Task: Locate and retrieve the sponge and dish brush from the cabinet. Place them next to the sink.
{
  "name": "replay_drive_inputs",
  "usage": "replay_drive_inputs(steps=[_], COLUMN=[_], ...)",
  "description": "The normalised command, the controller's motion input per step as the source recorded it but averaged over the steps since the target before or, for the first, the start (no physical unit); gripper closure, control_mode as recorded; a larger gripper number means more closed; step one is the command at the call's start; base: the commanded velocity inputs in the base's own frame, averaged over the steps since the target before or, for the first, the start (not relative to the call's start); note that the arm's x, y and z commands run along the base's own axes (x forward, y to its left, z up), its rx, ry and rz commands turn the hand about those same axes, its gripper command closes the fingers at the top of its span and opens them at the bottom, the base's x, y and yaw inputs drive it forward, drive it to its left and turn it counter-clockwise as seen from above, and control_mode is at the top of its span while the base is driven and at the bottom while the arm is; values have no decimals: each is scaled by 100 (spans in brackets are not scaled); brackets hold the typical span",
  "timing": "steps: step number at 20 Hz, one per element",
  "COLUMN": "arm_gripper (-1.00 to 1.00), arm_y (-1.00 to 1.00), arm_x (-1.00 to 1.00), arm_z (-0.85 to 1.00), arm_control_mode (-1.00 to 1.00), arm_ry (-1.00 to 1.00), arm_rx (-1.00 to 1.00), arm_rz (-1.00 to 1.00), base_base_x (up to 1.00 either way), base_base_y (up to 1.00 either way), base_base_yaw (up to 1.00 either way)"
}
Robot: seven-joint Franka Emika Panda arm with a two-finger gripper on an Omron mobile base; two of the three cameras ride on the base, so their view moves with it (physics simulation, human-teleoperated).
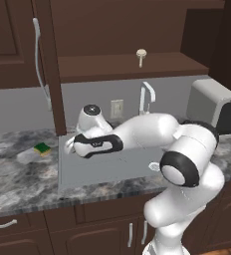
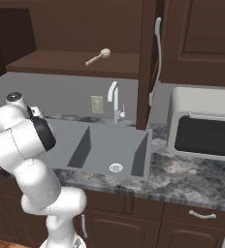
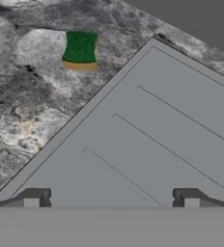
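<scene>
Tool (image 3: 111, 198) gapes wide above sink (image 3: 147, 140); sponge (image 3: 79, 50) lies on countertop (image 3: 27, 106).

We see a grey marbled stone surface (image 1: 18, 174) running below a plain grey back wall (image 2: 61, 94) that carries a pale wall outlet (image 1: 117, 108). Dark brown lower drawers (image 2: 201, 215) with small pale handles sit beneath it, and at the right stands a light boxy appliance (image 2: 201, 125), perhaps a microwave.

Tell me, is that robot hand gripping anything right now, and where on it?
Nothing is held. The gripper is open over the sink, with the sponge lying apart on the counter and the dish brush on the cabinet shelf.
</scene>
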Motion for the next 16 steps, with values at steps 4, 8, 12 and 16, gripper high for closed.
replay_drive_inputs(steps=[4, 8, 12, 16], arm_gripper=[-100, -100, -100, -100], arm_y=[-42, -35, -30, -34], arm_x=[-17, -18, -20, -23], arm_z=[13, 16, 26, 36], arm_control_mode=[-100, -100, -100, -100], arm_ry=[0, -2, -4, -5], arm_rx=[-1, -2, -1, 0], arm_rz=[-27, -29, -29, -25], base_base_x=[0, 0, 0, 0], base_base_y=[0, 0, 0, 0], base_base_yaw=[0, 0, 0, 0])
